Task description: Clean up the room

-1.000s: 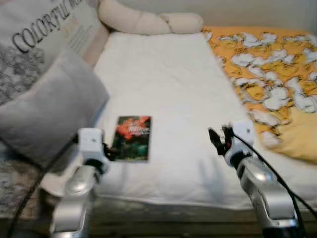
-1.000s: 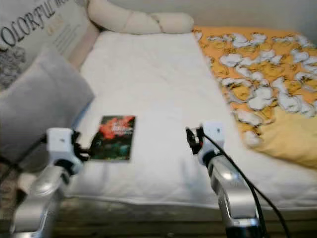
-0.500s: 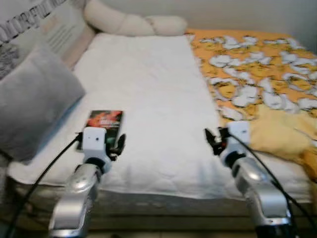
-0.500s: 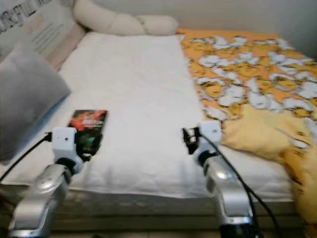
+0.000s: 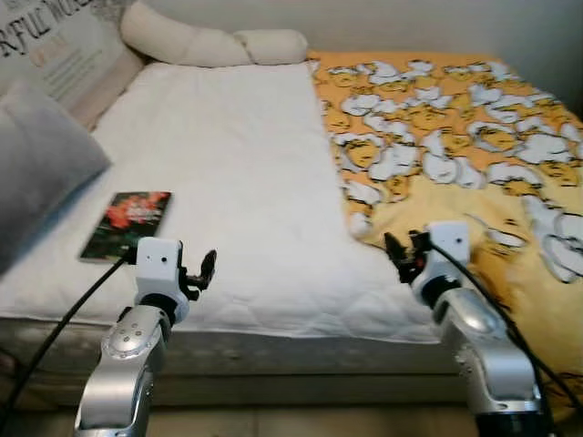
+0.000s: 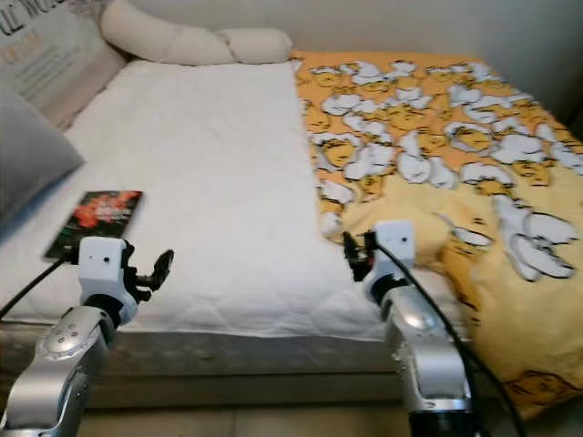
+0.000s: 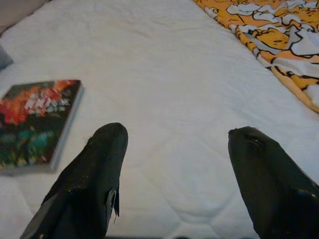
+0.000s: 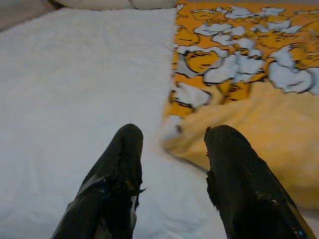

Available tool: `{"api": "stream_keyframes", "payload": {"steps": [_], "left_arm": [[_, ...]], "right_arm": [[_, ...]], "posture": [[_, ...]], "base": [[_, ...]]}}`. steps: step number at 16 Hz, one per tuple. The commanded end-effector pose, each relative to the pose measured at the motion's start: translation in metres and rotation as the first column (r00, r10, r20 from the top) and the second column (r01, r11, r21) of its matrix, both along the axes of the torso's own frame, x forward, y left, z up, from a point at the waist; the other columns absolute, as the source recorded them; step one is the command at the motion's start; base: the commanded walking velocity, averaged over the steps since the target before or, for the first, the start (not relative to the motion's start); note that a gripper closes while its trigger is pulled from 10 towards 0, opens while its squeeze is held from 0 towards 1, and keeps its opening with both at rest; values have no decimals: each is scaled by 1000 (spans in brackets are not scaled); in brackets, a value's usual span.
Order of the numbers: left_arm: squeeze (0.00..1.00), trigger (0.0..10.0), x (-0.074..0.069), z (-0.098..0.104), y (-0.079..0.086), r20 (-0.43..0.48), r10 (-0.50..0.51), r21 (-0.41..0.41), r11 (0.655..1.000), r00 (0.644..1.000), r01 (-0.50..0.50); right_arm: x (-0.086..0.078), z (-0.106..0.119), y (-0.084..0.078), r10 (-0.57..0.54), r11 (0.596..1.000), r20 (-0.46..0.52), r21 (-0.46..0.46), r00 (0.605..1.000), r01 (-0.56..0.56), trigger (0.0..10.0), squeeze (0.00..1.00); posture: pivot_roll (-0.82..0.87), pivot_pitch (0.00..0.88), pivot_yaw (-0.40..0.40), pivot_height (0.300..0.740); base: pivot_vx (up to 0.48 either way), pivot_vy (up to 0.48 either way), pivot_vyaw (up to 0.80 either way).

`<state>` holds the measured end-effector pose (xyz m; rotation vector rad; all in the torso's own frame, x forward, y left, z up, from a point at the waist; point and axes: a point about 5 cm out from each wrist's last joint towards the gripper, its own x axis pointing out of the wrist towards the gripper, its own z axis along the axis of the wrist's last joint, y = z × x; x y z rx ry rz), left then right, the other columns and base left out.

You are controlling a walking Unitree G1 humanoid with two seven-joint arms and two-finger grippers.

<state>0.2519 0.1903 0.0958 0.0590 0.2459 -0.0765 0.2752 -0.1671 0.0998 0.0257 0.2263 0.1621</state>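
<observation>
A thin dark book with a red-flower cover (image 5: 126, 224) lies flat on the white quilted mattress (image 5: 237, 173), near its front left edge and just beside a grey cushion (image 5: 36, 173). The left gripper (image 7: 174, 149) hovers over the mattress near the book, fingers spread and empty. The right gripper (image 8: 172, 144), jaws likewise apart, hangs at the folded edge of the rumpled orange-yellow blanket with white cartoon prints (image 5: 455, 146), possibly not touching it.

Grey pillow (image 5: 36, 173) cut by left edge; book (image 5: 126, 224) cover text too blurred to read.
</observation>
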Motion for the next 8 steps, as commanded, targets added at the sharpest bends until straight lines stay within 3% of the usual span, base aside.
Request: {"api": "stream_keyframes", "payload": {"steps": [1, 3, 8], "left_arm": [[27, 10000, -3, -1, 5, -11, 18, 8, 1000, 1000, -18], [27, 10000, -2, 1, 5, -10, 11, 7, 1000, 1000, -11], [27, 10000, -2, 0, 4, -14, 9, 8, 1000, 1000, -8]], "right_arm": [[1, 2, 5, 20, 1000, 7, 1, 1000, -20, 10000, 0], [1, 1, 4, 19, 1000, 4, -9, 1000, -19, 10000, 0], [1, 0, 2, 12, 1000, -4, -4, 1000, -12, 10000, 0]], "posture": [[-61, 0, 0, 740], [-69, 0, 4, 740], [-73, 0, 5, 740]], "base": [[0, -428, 0], [0, -429, 244], [0, -425, 800]]}}
